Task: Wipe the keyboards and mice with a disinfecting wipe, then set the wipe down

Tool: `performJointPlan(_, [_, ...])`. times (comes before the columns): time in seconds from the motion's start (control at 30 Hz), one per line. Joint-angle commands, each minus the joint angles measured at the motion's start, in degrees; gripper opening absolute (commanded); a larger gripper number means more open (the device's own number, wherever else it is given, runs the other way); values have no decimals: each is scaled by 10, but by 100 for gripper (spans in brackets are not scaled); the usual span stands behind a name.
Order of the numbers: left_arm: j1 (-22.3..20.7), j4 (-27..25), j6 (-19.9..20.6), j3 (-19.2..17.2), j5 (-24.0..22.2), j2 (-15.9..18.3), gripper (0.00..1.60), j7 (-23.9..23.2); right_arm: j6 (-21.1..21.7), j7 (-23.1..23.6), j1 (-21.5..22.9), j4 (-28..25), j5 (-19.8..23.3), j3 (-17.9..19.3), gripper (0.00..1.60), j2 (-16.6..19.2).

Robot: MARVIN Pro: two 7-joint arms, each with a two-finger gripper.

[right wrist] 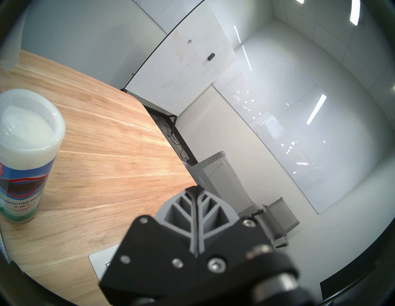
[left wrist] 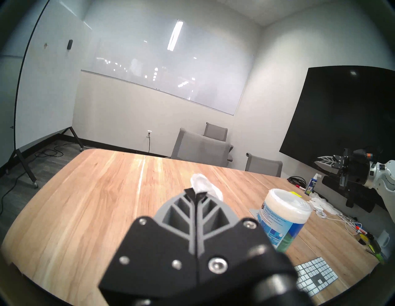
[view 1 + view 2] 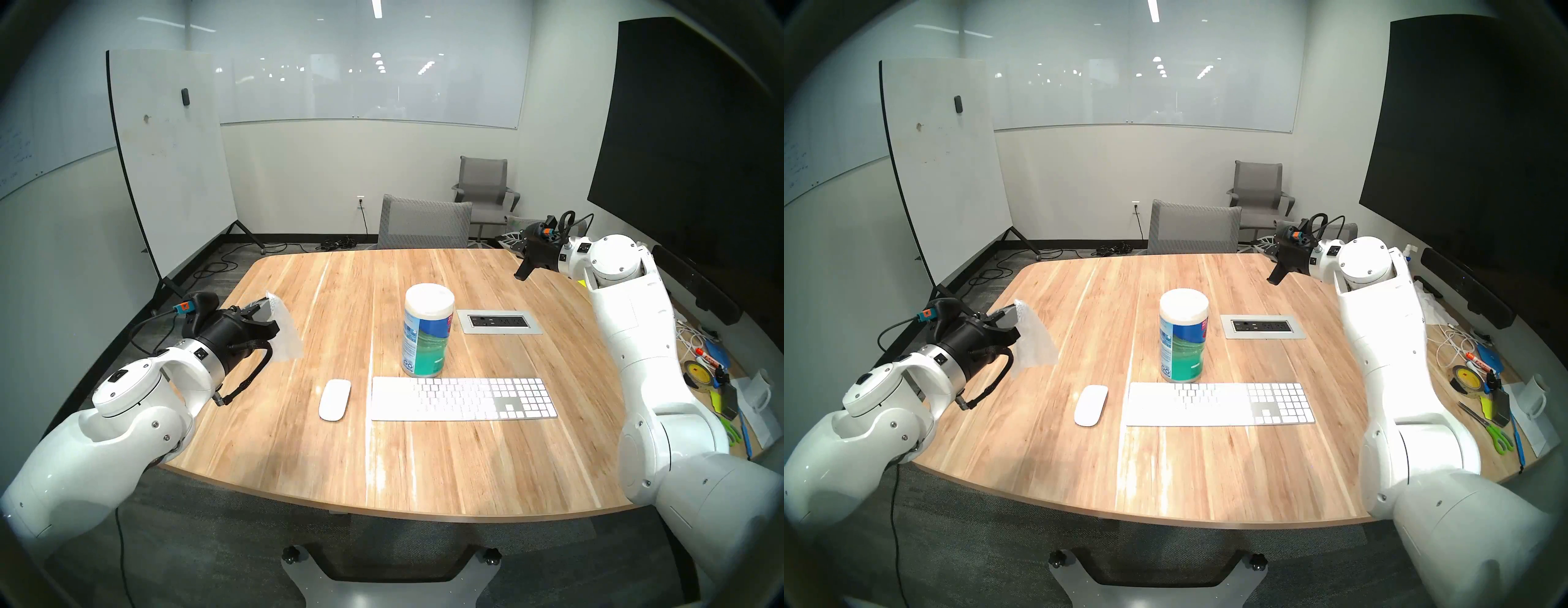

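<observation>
A white keyboard lies near the table's front, with a white oval mouse just to its left. My left gripper hovers over the table's left edge, shut on a thin white disinfecting wipe that hangs down from its fingertips. My right gripper is shut and empty, held above the far right corner of the table.
A tall blue-green wipe canister with a white lid stands behind the keyboard. A grey power outlet panel is set into the table. Tape, scissors, markers, a mug and cables clutter the right edge. A grey chair faces the far side.
</observation>
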Motion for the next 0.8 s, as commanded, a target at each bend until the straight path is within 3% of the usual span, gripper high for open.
performJointPlan(0.0, [-26,19,16,12,-25,-10,0,-8,1,-1,15,-11,2,1,0,-1])
performJointPlan(0.33, [-23,-4,58,-7,-75,7,0,-11,1,-1,15,-11,2,1,0,-1])
performJointPlan(0.53, [22,-36,74,-12,-97,12,0,6,1,-1,15,-11,2,1,0,-1])
performJointPlan(0.77, [53,-36,70,24,-83,3,0,4,0,-1,15,-11,2,1,0,-1])
